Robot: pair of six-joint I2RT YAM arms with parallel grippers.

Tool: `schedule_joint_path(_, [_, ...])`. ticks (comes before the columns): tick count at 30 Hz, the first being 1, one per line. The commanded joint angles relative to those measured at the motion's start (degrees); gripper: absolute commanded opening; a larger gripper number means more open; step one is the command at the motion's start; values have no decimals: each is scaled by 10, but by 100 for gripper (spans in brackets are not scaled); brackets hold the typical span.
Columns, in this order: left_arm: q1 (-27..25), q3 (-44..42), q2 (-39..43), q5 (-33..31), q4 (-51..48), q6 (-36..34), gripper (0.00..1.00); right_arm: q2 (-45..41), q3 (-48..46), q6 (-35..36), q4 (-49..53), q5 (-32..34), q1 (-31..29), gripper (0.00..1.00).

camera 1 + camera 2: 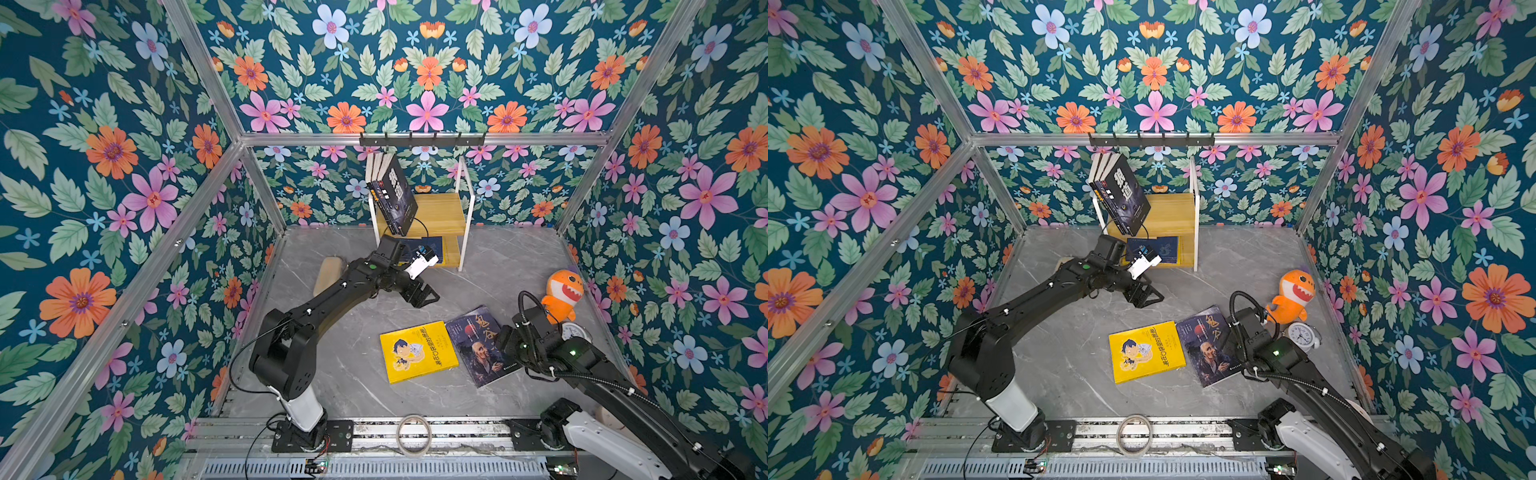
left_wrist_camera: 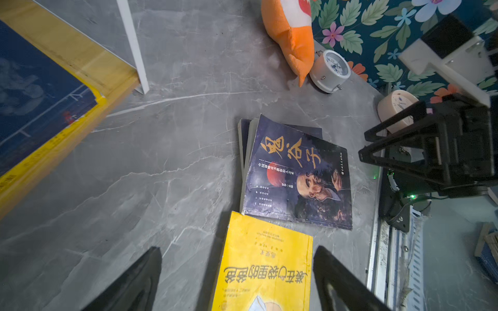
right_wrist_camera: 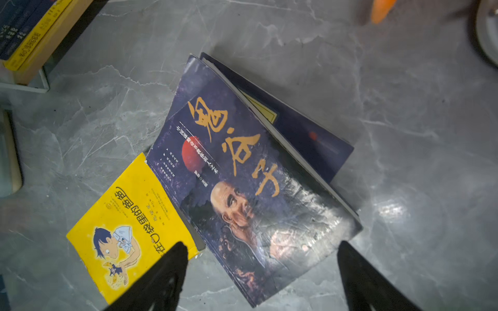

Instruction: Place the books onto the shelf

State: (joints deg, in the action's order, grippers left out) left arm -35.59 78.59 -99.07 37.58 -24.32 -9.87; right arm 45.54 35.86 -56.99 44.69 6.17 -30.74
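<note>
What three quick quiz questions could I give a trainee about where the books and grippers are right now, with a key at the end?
1. True or false: the yellow book lies flat on the table, not on the shelf.
2. Which thing lies right beside the yellow book? A) the dark book with an old man's face B) the alarm clock C) the orange plush toy
3. Fill in: the left gripper and the right gripper both have ____ jaws and hold nothing.

Key: 1 true; 2 A; 3 open.
</note>
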Motion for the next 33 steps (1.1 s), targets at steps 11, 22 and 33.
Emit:
schedule_joint_path(11, [-58, 47, -129, -2, -5, 71, 89, -43, -99, -196, 4, 8, -78, 73])
schedule_joint_path(22, [-86, 118, -227, -10, -43, 78, 88, -27, -157, -234, -85, -8, -96, 72])
schedule_joint_path(33, [-100, 145, -270, 4, -64, 75, 78, -39, -197, -249, -129, -13, -96, 62])
